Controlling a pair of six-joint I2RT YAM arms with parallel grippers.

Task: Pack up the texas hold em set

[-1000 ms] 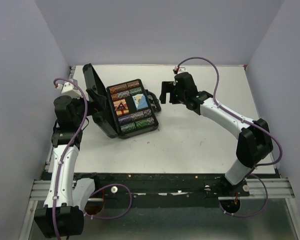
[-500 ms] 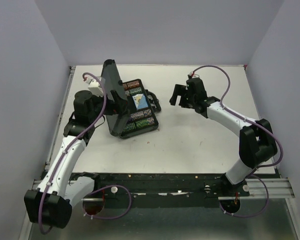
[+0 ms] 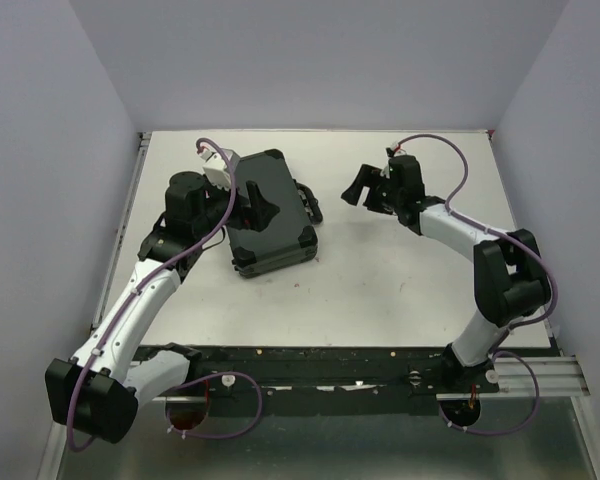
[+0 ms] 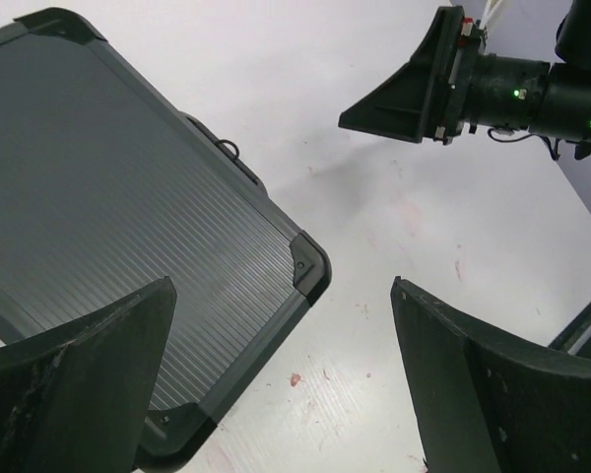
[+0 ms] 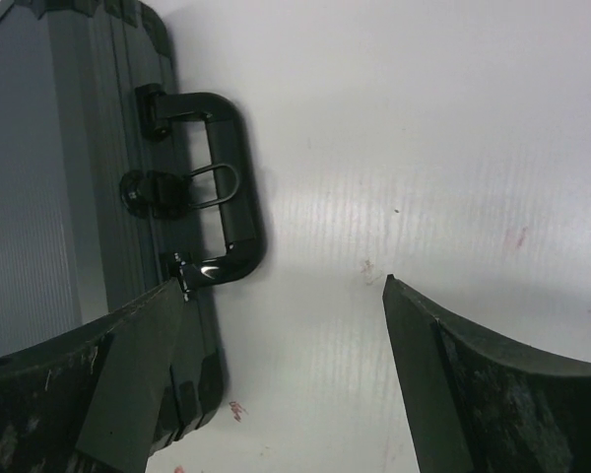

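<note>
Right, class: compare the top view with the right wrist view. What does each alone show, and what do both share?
Only the top view: the whole shut case, with the left gripper above it. Only the right wrist: the latch beside the handle. Both: case, handle, table, right gripper.

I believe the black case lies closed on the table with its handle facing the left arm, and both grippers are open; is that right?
Not quite: the top external view shows the handle facing the right arm. The black case does lie closed on the table, and the left gripper and right gripper are open.
</note>
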